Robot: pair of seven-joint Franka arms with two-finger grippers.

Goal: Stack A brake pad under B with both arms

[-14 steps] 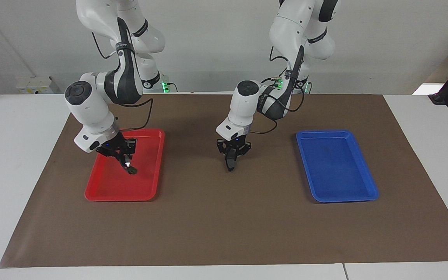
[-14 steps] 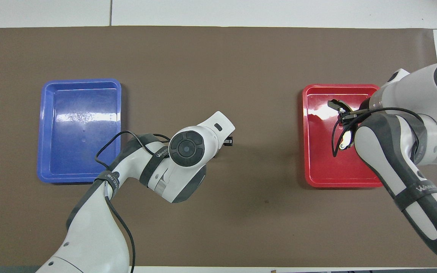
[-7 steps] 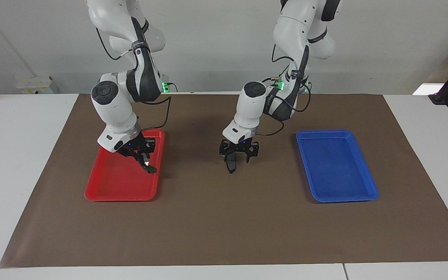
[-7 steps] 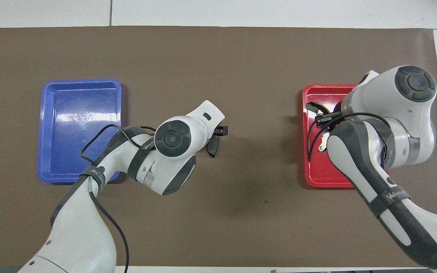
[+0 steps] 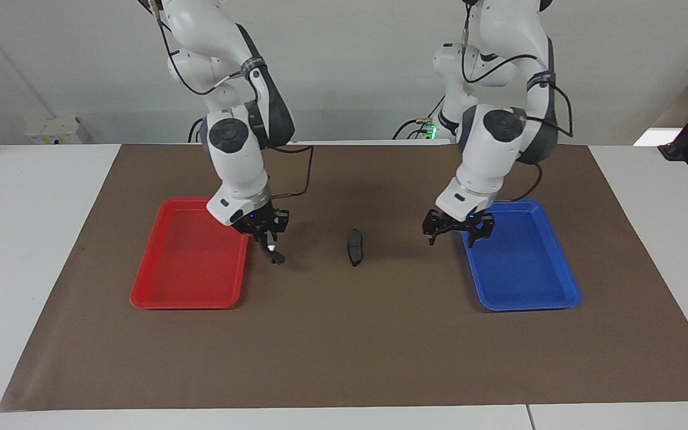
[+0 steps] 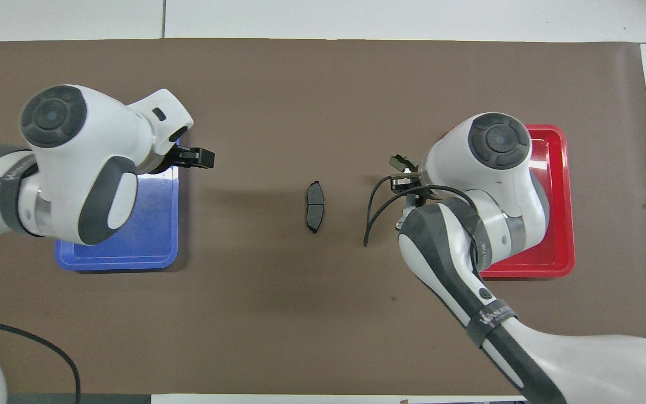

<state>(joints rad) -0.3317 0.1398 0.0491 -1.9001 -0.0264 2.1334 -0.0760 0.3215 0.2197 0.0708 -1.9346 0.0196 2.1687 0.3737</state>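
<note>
Wide bare stretch of brown paper mat [image 5: 344, 346] on the white table [image 5: 33, 239], with open room all round the middle and along the edge farthest from the robots. At the right arm's end, a shallow red plastic tray [image 5: 189, 306]; at the left arm's end, a matching blue plastic tray [image 5: 529, 307]; both well inside the mat's borders. Flat on the mat about midway between the trays, touching neither: the short, stubby dark grey brake pad [image 5: 354, 246], slightly curved, plain matte face up, long axis running toward and away from the robots. Over the mat just beside the red tray's inner rim, the right gripper [image 5: 269, 245], fingers clamped on the long, thin black crescent brake pad [image 5: 275, 257], hanging tilted, a bright spot showing near the fingertips. Over the blue tray's inner rim, the left gripper [image 5: 452, 239], fingers spread wide, gripping nothing. Clear gap on either side of the grey pad.
</note>
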